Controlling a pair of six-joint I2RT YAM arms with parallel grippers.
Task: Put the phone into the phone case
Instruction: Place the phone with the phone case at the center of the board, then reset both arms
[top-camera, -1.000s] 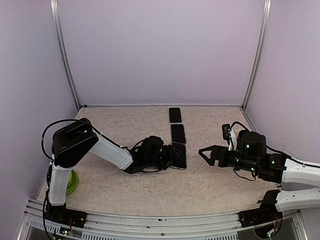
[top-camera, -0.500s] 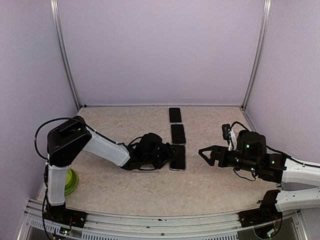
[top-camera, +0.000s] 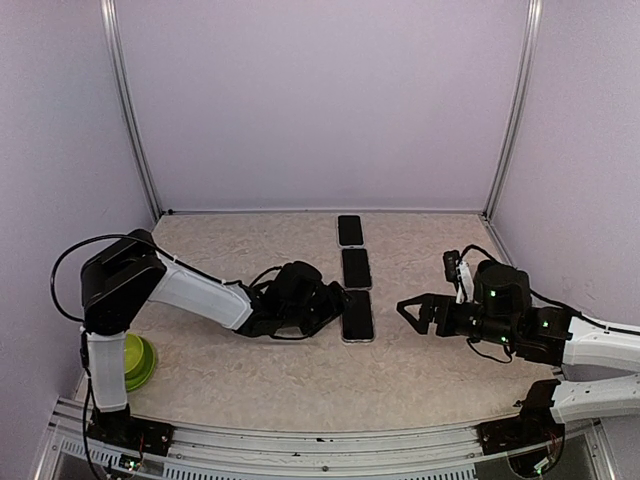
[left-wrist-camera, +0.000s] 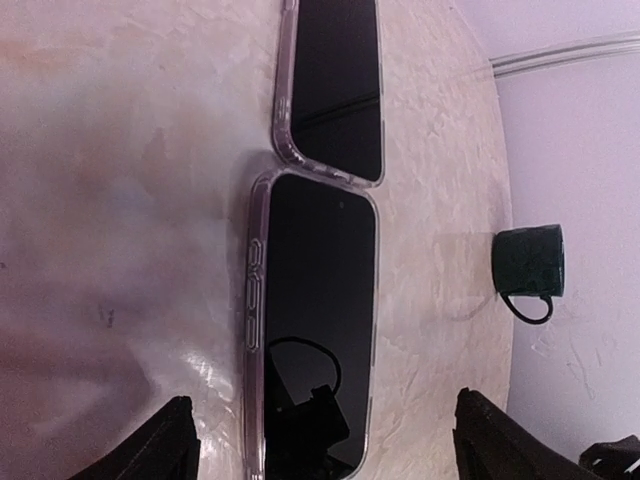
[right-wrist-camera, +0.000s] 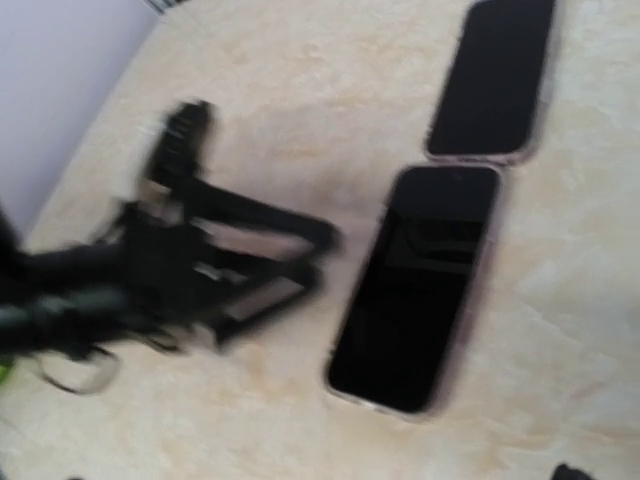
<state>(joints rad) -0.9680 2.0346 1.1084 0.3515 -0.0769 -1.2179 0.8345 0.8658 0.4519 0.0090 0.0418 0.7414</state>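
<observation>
The phone (left-wrist-camera: 322, 330) lies screen up on the table inside a clear phone case (left-wrist-camera: 254, 300), nearest of three phones in a column (top-camera: 357, 316). My left gripper (top-camera: 336, 300) hovers at its left side, open. Both its fingertips (left-wrist-camera: 165, 445) stand wide apart, well clear of the phone's edges, and hold nothing; in the left wrist view the left gripper (left-wrist-camera: 320, 450) sits at the bottom edge. My right gripper (top-camera: 414, 312) is open and empty to the right of the phone. The blurred right wrist view shows the phone (right-wrist-camera: 420, 290) with the left gripper (right-wrist-camera: 230, 265) beside it.
A second cased phone (top-camera: 356, 268) touches the first one's far end, and a third (top-camera: 349, 230) lies beyond it near the back wall. A green bowl (top-camera: 138, 361) sits by the left arm's base. Side walls and metal posts close in the table.
My left gripper has opened wider and drawn back to the left off the phone, which stays flat on the table. The right arm has barely moved.
</observation>
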